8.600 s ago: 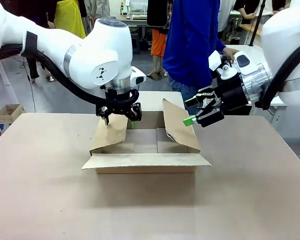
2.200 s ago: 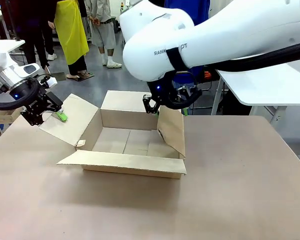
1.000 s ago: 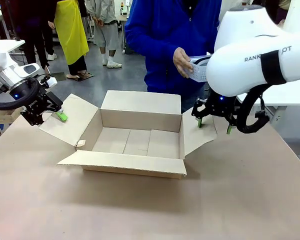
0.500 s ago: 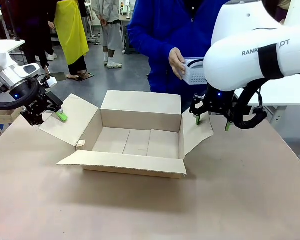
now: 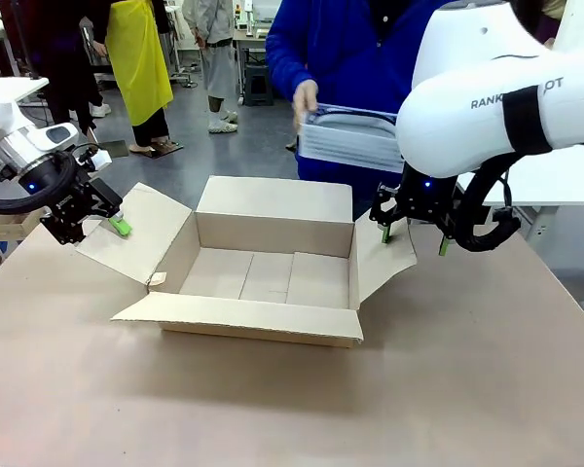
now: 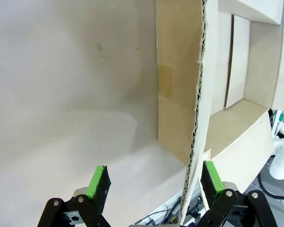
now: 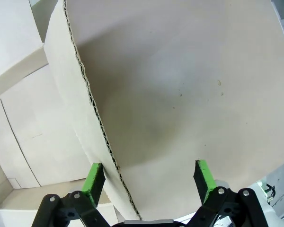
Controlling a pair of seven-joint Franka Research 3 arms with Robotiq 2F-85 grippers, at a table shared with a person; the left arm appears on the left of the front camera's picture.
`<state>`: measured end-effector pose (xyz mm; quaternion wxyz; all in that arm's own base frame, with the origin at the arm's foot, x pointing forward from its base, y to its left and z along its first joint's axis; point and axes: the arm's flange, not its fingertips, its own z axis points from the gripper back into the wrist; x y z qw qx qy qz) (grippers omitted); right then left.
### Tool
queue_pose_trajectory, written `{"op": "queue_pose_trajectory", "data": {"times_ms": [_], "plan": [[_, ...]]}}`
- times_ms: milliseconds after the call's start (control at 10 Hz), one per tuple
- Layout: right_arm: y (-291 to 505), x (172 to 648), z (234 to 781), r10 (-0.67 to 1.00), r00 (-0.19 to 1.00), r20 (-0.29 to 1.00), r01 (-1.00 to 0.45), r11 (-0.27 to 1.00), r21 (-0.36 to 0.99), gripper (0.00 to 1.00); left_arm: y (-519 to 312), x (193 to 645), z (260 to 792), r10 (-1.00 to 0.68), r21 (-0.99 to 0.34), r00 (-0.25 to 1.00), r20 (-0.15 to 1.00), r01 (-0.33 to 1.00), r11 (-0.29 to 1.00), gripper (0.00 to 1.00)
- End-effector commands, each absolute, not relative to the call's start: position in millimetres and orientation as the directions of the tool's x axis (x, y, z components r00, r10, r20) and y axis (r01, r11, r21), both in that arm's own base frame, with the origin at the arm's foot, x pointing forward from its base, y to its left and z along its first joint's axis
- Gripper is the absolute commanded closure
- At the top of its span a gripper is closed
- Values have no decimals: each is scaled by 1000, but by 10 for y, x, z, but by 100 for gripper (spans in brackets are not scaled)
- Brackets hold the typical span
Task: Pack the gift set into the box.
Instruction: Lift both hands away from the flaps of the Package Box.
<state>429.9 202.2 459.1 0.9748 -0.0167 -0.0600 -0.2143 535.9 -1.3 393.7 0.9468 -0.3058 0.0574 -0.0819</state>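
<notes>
The box (image 5: 273, 212) is plain brown corrugated cardboard, the basket (image 5: 346, 146) white, the person's top (image 5: 341, 39) blue, the pads (image 5: 121, 227) green.

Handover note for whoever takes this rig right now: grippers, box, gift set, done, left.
The box sits mid-table with its four flaps open and nothing inside.
The left gripper is open, straddling the edge of the left flap.
The right gripper is open, straddling the edge of the right flap.
The person's hand holds the white basket of the gift set in the air beyond the far flap; its contents are blurred.
Done: box opened. Left: basket into the box.
</notes>
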Motion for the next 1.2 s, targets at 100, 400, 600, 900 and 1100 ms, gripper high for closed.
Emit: {"op": "queue_pose_trajectory", "data": {"times_ms": [100, 400, 600, 900, 1100], "plan": [[2014, 4332, 4618, -402, 907, 128, 408, 913, -19, 0, -28, 5330, 3953, -179, -575, 982, -64, 111, 811, 0], [2014, 4332, 4618, -402, 907, 128, 408, 913, -19, 0, -28, 5330, 3953, -179, -575, 982, -64, 111, 811, 0], [2014, 4332, 4618, -402, 907, 128, 408, 913, -19, 0, -28, 5330, 3953, -179, -575, 982, -64, 111, 811, 0], [2014, 4332, 4618, -402, 907, 128, 408, 913, -19, 0, -28, 5330, 3953, -179, -575, 982, -64, 111, 811, 0], [2014, 4332, 4618, -402, 907, 128, 408, 913, -19, 0, -28, 5330, 3953, -179, -575, 982, -64, 111, 811, 0]]}}
